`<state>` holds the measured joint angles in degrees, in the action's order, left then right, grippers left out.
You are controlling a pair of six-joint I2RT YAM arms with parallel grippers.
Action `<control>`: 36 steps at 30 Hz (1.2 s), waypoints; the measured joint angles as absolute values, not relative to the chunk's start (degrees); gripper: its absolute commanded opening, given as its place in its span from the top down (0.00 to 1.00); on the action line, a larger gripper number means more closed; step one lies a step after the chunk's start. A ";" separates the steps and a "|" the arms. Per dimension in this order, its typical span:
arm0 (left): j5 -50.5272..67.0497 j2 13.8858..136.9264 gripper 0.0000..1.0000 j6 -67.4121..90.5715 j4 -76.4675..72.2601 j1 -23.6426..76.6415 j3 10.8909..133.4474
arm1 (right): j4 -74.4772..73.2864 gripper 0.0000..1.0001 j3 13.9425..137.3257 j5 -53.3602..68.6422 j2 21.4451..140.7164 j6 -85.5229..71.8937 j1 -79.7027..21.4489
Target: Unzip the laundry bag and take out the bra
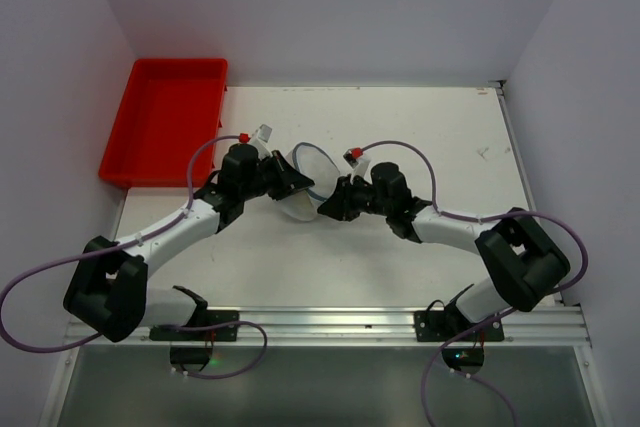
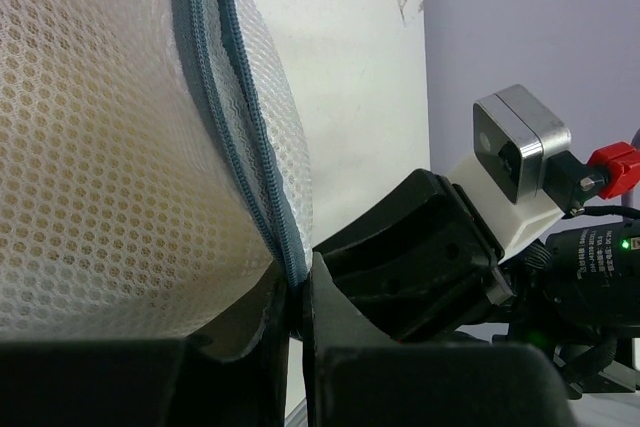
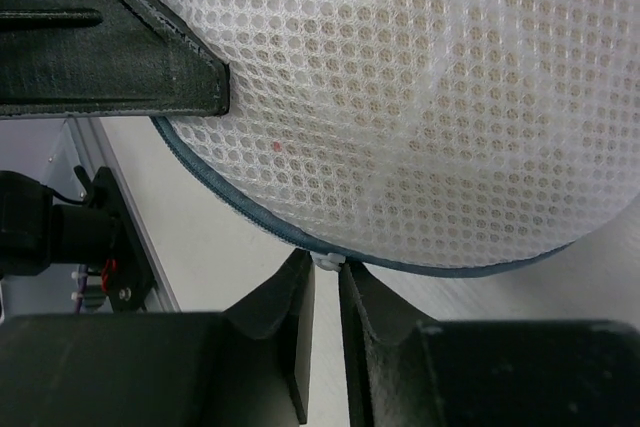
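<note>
Bench point(image 1: 440, 137), white, between pale walls; red tray point(image 1: 165, 122) at its far-left corner. My left tool point(image 2: 297, 297) and right tool point(image 3: 325, 277) each clench the laundry bag point(image 1: 308, 169) at its dark rim.

The mesh bag point(image 3: 400, 97) is pinched at its rim between the left end effector point(image 2: 298, 292) and the right end effector point(image 3: 327, 272), so there's no way through between them. The red tray point(image 1: 165, 122) blocks the far left corner. Behind and right of the bag, bare surface point(image 1: 440, 137) runs to the walls point(image 1: 330, 7).
</note>
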<state>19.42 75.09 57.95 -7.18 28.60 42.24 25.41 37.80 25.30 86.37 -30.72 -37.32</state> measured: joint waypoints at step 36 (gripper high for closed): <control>41.28 82.52 1.00 14.17 22.17 19.07 59.72 | -6.66 1.00 38.15 11.60 64.23 -24.40 -35.16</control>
<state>41.28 82.52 14.17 22.17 19.07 59.72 -6.66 38.15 11.60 64.23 -24.40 -35.16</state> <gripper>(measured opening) 0.092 0.012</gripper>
